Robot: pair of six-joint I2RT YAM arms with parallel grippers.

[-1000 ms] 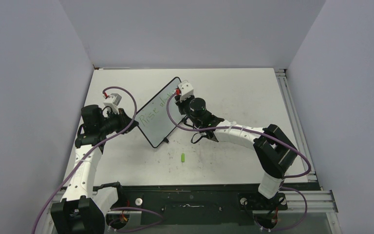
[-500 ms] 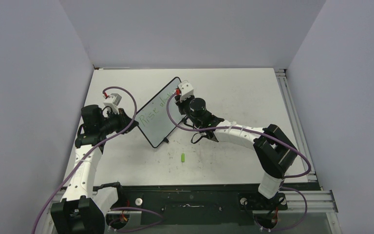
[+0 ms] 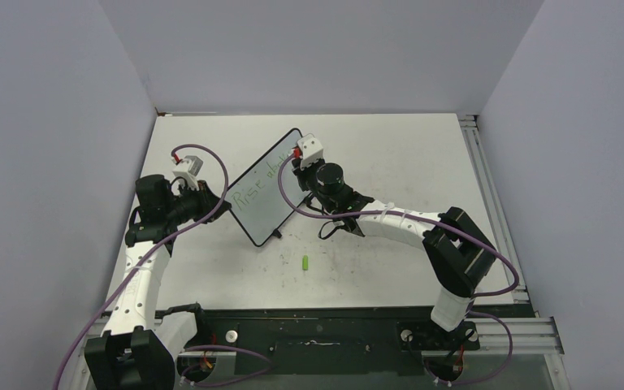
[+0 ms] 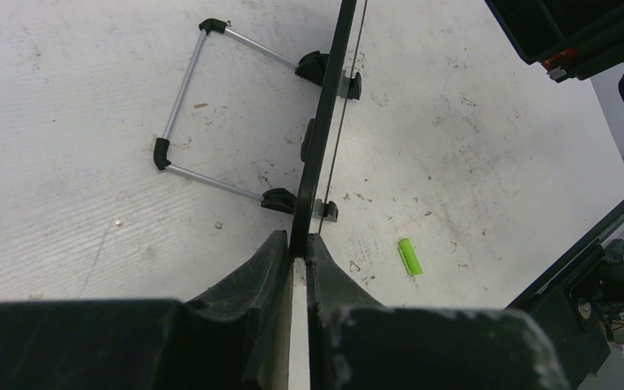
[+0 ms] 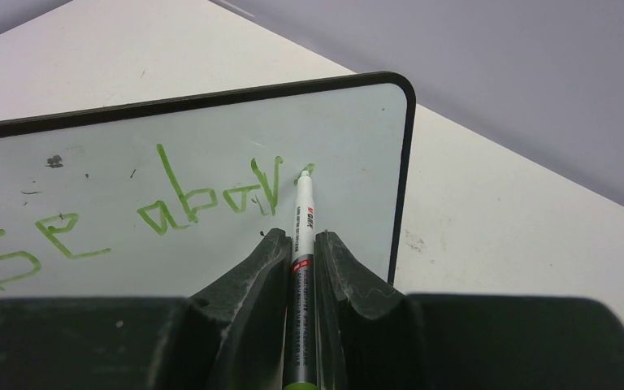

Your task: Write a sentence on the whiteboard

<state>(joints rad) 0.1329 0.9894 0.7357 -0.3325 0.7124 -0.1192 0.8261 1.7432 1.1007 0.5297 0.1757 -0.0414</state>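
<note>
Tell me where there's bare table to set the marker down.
Widest bare table: far right, between the right arm and the side rail. A smaller patch lies right of the green cap. Crowded around the whiteboard, clamped by the left gripper.

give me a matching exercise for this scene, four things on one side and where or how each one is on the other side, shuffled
Things:
1. whiteboard
2. marker
3. small green piece
4. lettering

Places or states:
A. lying loose on the table
B. green, written on the board's face
C. edge clamped in the left end effector
D. gripped by the right end effector, tip at the board

Pairs: 1-C, 2-D, 3-A, 4-B
</note>
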